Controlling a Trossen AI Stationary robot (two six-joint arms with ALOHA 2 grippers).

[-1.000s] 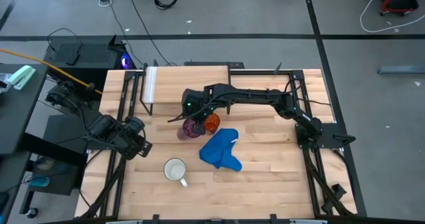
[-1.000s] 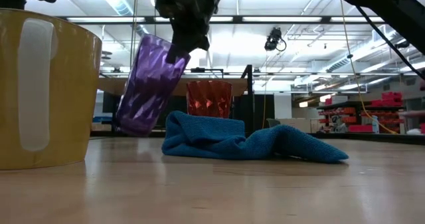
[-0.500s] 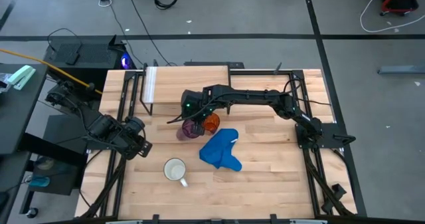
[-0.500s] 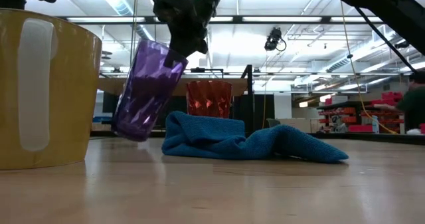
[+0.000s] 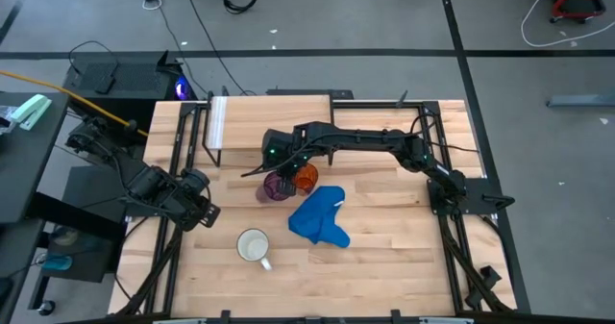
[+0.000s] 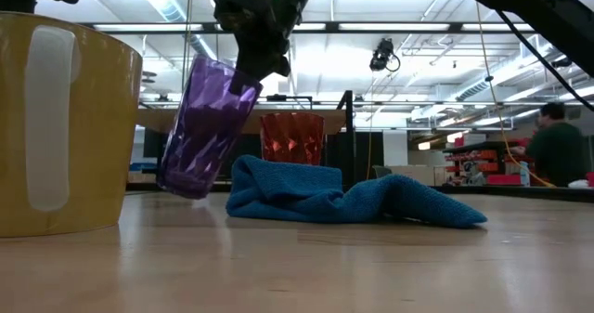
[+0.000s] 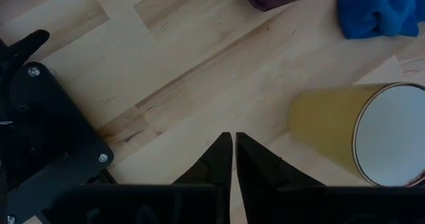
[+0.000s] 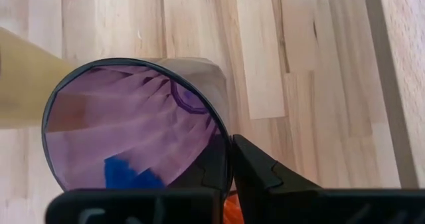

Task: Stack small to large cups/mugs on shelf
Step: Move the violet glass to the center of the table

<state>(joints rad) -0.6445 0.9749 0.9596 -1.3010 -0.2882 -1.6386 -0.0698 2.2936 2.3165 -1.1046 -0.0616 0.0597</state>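
Left gripper (image 5: 197, 209) sits at the table's left edge, fingers pinched together on nothing, with the mug (image 5: 254, 246) just off to its right. Right gripper (image 5: 280, 161) has the tumbler (image 6: 205, 127) clamped by the rim, tilted and hanging below it, off the table. The orange cup (image 6: 292, 138) stands right beside the tumbler, cloth (image 5: 319, 217) next over. Shelf (image 5: 274, 124) sits just behind the gripper.
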